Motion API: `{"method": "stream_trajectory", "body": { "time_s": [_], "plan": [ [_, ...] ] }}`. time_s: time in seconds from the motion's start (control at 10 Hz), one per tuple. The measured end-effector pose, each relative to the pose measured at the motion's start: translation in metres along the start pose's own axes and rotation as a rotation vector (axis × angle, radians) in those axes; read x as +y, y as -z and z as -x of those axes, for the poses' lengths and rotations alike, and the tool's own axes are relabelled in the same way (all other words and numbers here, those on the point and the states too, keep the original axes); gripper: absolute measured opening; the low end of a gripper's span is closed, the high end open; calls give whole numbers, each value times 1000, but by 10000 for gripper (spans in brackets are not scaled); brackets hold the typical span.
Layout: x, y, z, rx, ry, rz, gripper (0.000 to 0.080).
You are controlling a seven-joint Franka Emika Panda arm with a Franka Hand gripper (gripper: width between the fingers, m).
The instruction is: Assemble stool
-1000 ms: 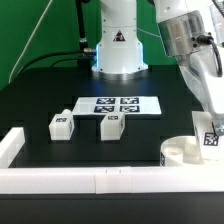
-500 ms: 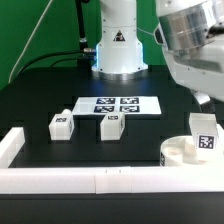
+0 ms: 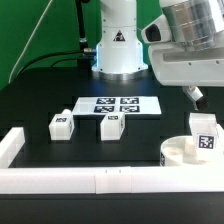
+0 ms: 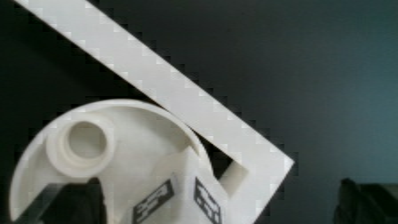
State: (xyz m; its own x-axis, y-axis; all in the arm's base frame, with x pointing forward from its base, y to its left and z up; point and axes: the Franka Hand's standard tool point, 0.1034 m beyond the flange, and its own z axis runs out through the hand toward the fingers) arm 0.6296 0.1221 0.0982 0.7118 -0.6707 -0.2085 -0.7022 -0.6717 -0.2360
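Table (image 3: pixel 40 95): black, two loose legs (image 3: pixel 61 125) (image 3: pixel 111 126) centre-left.
Seat disc (image 3: pixel 178 154): lower right, leg (image 3: pixel 204 134) upright on it.
Claw (image 3: pixel 196 97): upper right, fingers apart.

The marker board (image 3: pixel 118 104) lies on the black table (image 3: pixel 35 100), bordered by a white rail (image 3: pixel 90 181).

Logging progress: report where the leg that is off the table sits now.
At the exterior view's right, the leg stands upright on the seat disc, close to the long white rail.
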Motion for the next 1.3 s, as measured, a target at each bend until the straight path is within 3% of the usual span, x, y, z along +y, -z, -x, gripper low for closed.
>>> {"method": "stream_trajectory", "body": {
  "time_s": [0.3,0.4,0.7,0.8,1.0,1.2,1.3],
  "plan": [
    [-6,16,0,67,589,110,649],
    [-8,15,2,79,739,131,649],
    [-5,14,0,62,977,151,649],
    [-5,11,-1,47,1203,212,649],
    [-3,5,-2,10,1479,277,649],
    [11,2,-11,-69,1610,294,649],
    [9,3,-13,-68,1686,301,649]
  ]
}}
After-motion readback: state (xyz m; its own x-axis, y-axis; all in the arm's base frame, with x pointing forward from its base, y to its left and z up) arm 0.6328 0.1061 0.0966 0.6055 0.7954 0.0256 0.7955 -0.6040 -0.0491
